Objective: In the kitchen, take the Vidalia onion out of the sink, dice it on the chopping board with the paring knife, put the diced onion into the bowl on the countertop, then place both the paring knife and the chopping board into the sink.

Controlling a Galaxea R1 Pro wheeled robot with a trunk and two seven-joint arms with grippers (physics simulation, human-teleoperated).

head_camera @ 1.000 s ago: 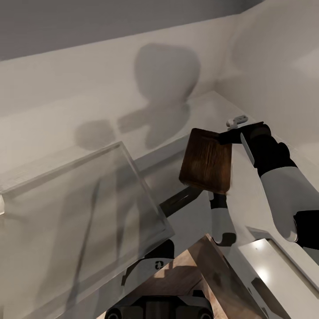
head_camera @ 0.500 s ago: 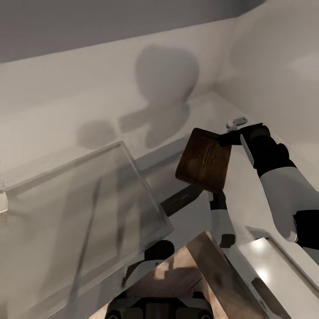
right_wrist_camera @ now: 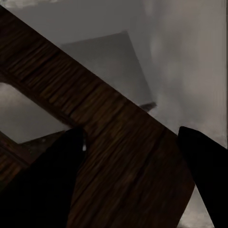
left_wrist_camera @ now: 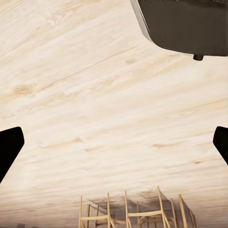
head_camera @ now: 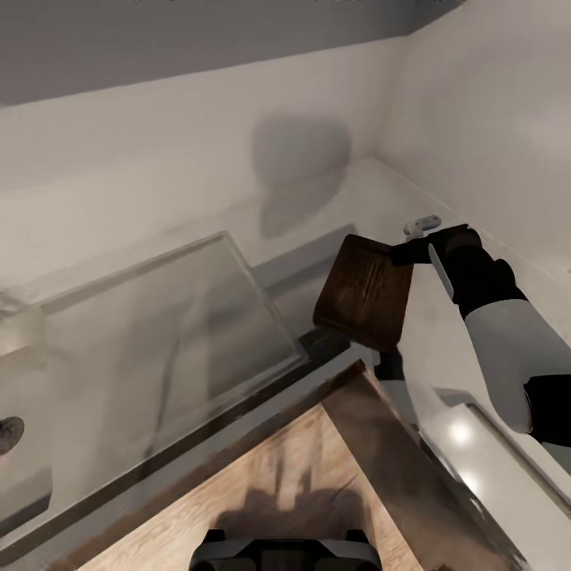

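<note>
Dark wooden chopping board (head_camera: 366,289) hangs clamped in the right hand (head_camera: 406,251) above the bench (head_camera: 444,341); the view has swung left, bringing the sink (head_camera: 151,341) closer; left hand (left_wrist_camera: 114,142) open, empty.

Grey glossy countertop (head_camera: 373,198) runs along the wall into the far corner and continues down the right side. The steel sink (head_camera: 159,349) is set into it, drainboard surface flat, with the round drain (head_camera: 8,434) at the view's left edge. A small chrome fitting (head_camera: 422,224) sits on the counter near the corner; light wood floor (head_camera: 262,492) lies below the counter edge.
</note>
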